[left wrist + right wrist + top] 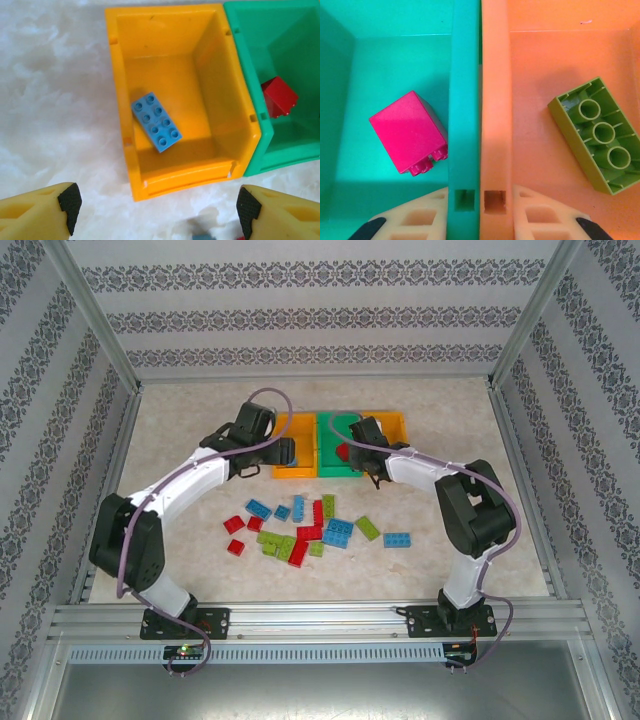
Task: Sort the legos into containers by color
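Three containers stand in a row: a left orange bin (296,426), a green bin (335,425) and a right orange bin (392,423). My left gripper (159,210) hangs open over the near end of the left orange bin (117,75), where a blue lego (156,121) lies flat. My right gripper (480,200) is shut across the touching walls of the green bin (465,100) and right orange bin (495,100). A red lego (409,131) lies in the green bin. A light green lego (597,135) lies studs-down in the right orange one.
Several loose red, blue and green legos (300,525) lie scattered on the table in front of the bins, between the two arms. Aluminium frame posts (100,330) and patterned walls close in the table at the sides and back.
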